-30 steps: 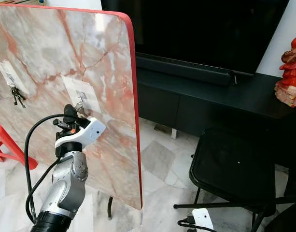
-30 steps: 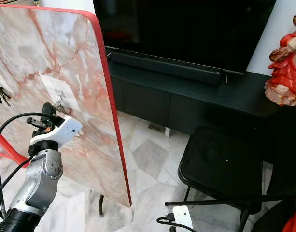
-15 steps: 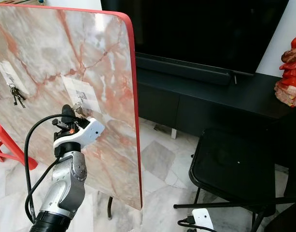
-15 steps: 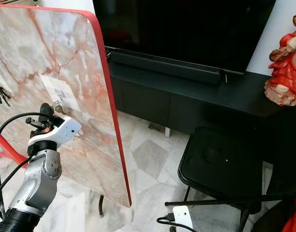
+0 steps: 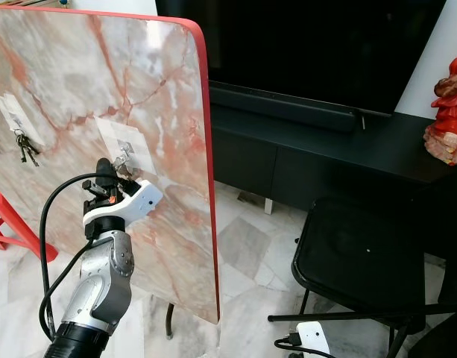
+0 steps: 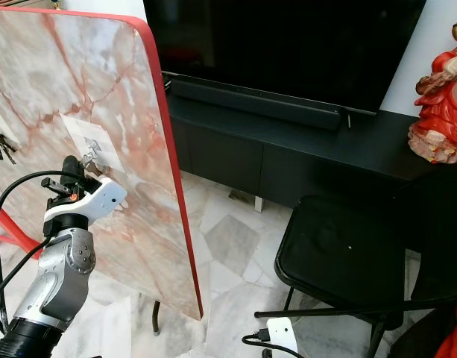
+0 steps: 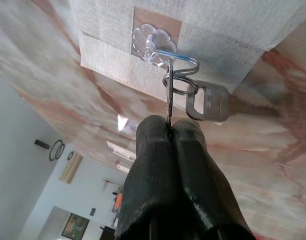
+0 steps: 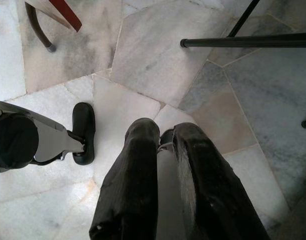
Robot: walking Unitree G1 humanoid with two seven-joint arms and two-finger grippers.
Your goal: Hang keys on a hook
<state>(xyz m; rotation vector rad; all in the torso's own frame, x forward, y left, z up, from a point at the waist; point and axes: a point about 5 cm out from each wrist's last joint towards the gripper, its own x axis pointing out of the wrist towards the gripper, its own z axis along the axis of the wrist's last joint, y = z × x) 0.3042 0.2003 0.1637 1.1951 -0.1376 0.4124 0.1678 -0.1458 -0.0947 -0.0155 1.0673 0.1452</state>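
Note:
A marble-patterned board with a red rim stands upright. A clear hook on a white patch is stuck to its face. My left gripper is raised to this hook and shut on a key blade. The key ring lies against the hook's wire, and a second key dangles from the ring. In the left eye view the left gripper sits just under the hook. The right gripper hangs low over the floor, fingers slightly apart and holding nothing.
Another bunch of keys hangs on a hook further left on the board. A red stool stands at the left. A black chair, a black TV cabinet and a red figurine are to the right.
The left gripper has shifted only slightly beneath the hook, dipping and then rising again, still shut on the key. The right arm has not moved.

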